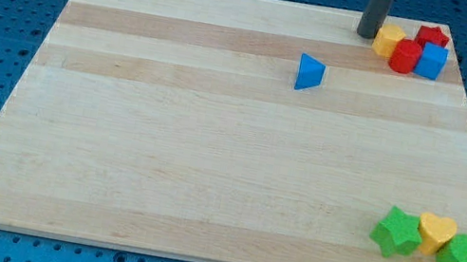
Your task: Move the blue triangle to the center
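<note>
The blue triangle lies on the wooden board, above and right of the board's middle. My tip stands near the view's top edge of the board, up and to the right of the triangle and apart from it. The tip is right beside the left side of a yellow block.
A cluster sits at the view's top right: the yellow block, a red cylinder, a red star and a blue cube. At the view's bottom right stand a green star, a yellow heart and a green cylinder.
</note>
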You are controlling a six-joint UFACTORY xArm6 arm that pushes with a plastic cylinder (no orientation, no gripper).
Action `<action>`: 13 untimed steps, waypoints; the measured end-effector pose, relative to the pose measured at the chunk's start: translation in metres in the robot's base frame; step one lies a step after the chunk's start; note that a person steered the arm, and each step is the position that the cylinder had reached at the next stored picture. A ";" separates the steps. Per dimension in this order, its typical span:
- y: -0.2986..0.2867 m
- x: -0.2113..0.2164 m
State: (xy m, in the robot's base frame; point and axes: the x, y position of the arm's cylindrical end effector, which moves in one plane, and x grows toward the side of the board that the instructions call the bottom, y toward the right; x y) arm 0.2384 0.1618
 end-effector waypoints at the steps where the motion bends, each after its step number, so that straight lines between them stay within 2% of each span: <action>1: 0.012 0.000; 4: 0.024 0.000; 7: -0.076 0.013; 9: -0.096 0.018; 10: -0.075 0.040; 12: -0.071 0.107; 13: -0.071 0.116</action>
State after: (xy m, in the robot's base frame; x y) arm 0.3544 0.0906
